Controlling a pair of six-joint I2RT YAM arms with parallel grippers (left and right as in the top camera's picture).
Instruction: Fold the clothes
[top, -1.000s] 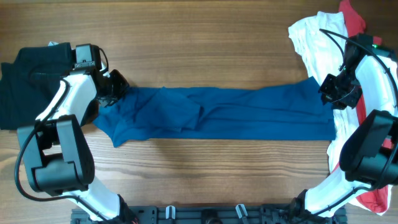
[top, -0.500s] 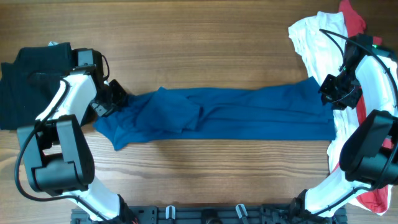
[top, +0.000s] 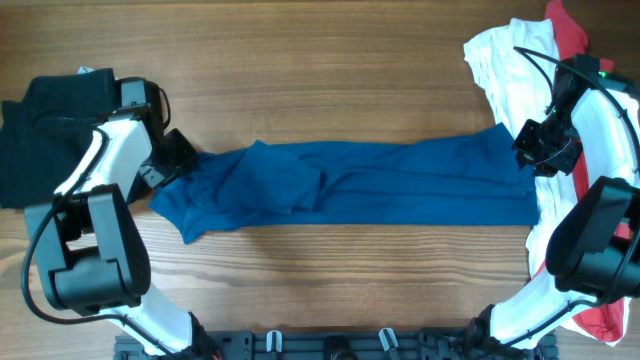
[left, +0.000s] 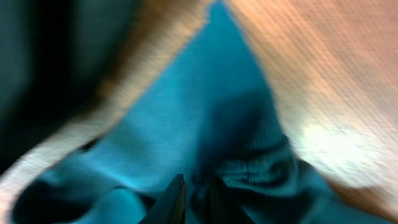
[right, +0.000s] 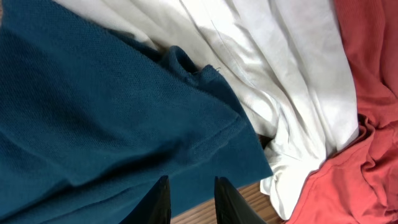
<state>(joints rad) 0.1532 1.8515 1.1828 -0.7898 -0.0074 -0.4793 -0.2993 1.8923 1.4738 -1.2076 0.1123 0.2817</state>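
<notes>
The royal-blue shirt (top: 380, 180) lies stretched in a long band across the table, and it also shows in the left wrist view (left: 205, 106) and the right wrist view (right: 93, 124). My left gripper (top: 176, 160) is at its left end. In the blurred left wrist view, its fingers (left: 194, 199) are close together on a fold of blue cloth. My right gripper (top: 528, 150) is over the shirt's right end, its fingers (right: 191, 199) apart above flat cloth with nothing pinched.
A black garment (top: 40, 130) lies at the far left beside my left arm. A white garment (top: 505, 65) and a red one (top: 570, 30) are piled at the right, next to the shirt's hem in the right wrist view (right: 267, 62). The wooden table (top: 320, 60) shows behind the shirt.
My left gripper has moved left and toward the front edge, dragging the shirt's left end with it. The right arm and the shirt's right end have not moved.
</notes>
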